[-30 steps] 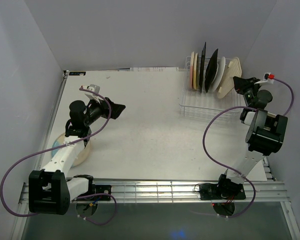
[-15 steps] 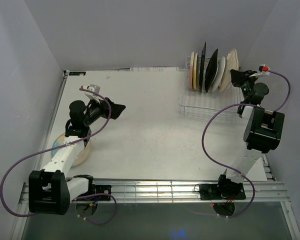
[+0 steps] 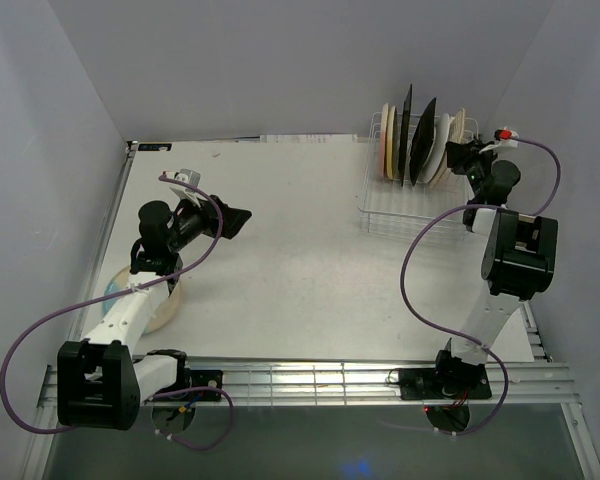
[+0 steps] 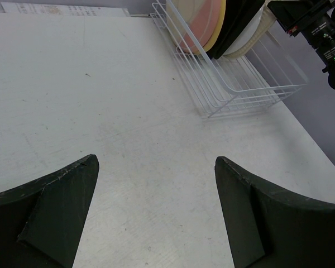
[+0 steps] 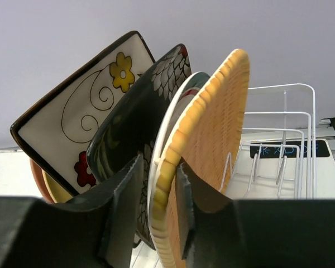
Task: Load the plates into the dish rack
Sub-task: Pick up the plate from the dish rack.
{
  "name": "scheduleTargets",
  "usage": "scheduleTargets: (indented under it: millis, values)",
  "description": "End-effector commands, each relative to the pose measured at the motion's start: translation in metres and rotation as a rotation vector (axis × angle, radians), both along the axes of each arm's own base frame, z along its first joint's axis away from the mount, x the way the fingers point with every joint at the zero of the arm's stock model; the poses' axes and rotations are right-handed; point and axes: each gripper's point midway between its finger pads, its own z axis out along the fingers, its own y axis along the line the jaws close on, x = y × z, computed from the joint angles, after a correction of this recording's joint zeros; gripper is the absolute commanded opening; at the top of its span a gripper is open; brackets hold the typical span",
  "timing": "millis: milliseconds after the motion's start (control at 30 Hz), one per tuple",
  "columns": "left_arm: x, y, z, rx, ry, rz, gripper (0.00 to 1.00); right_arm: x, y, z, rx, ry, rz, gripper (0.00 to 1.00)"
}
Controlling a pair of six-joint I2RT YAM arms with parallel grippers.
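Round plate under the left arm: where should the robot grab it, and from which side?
The round plate lies flat on the table, so only its rim fits between two fingers. Probably pinch the cream edge that shows, the open left end effector coming down from above.

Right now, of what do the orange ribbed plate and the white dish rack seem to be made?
Orange ribbed plate: probably glazed ceramic, given the thick rim, moulded ribs and soft sheen; melamine is possible.
Dish rack: apparently white-coated metal wire, with thin, smooth, evenly bent rods.
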Motion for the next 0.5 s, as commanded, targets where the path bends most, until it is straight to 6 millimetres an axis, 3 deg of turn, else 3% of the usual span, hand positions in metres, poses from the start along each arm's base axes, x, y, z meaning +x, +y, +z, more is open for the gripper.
scheduleTargets:
  millis: [0, 467]
  values:
    - [-0.0064, -0.0007, 0.0141, 0.004, -0.058, -0.016, 0.95, 0.0058, 0.0079, 0.0455, -0.095, -0.125, -0.011, 0.36]
    - [-0.0079, -0.0008, 0.0152, 0.007, -0.064, -0.019, 0.95, 0.0038, 0.0059, 0.0404, -0.091, -0.093, -0.044, 0.68]
